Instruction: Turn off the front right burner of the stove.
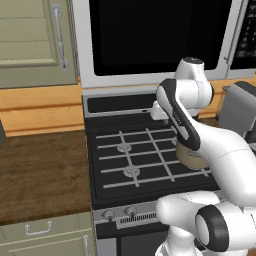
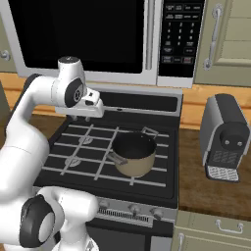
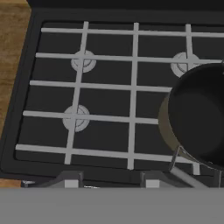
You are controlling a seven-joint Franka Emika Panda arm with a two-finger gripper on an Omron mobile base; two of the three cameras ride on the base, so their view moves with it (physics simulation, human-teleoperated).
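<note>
I hold gripper (image 3: 109,180) high over stove (image 1: 150,150) to survey; fingers apart, holding nothing. Front right burner lies hidden under pot (image 2: 133,154). Knobs (image 2: 133,209) sit on front strip.

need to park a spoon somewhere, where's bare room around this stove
The wooden counter left of the stove lies bare. The stove's left grates, over two uncovered burners, are free too. Its front right is crowded by the pot, and the right counter holds a coffee machine, with bare wood in front of it.
</note>
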